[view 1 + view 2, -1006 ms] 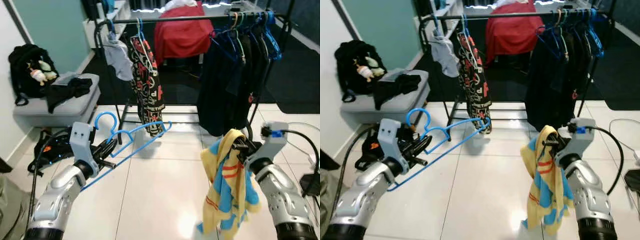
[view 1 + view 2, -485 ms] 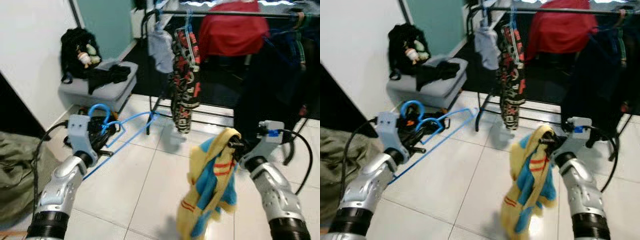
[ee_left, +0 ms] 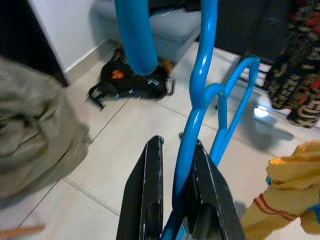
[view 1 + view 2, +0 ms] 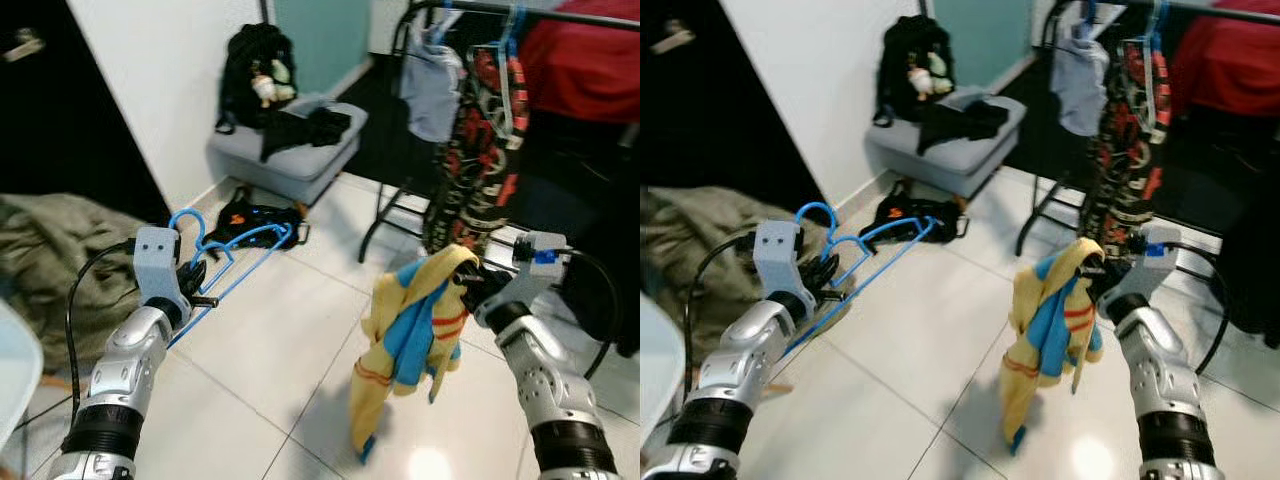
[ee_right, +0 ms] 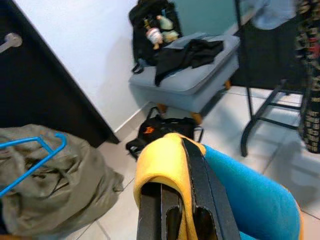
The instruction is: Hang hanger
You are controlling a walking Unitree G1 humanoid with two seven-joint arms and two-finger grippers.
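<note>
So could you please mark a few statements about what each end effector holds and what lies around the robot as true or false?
1. The left end effector grips a blue plastic hanger. True.
2. The right end effector is empty. False: it holds a yellow and blue cloth garment.
3. The blue plastic hanger already hangs on the black metal clothes rail. False: it is in the left end effector, away from the rail.
4. A black backpack sits at the far end of the grey padded stool. True.
5. An olive green fabric heap lies on the stool. False: it lies on the floor.

Blue plastic hanger, bare; tilted, hook up; above floor tiles.
</note>
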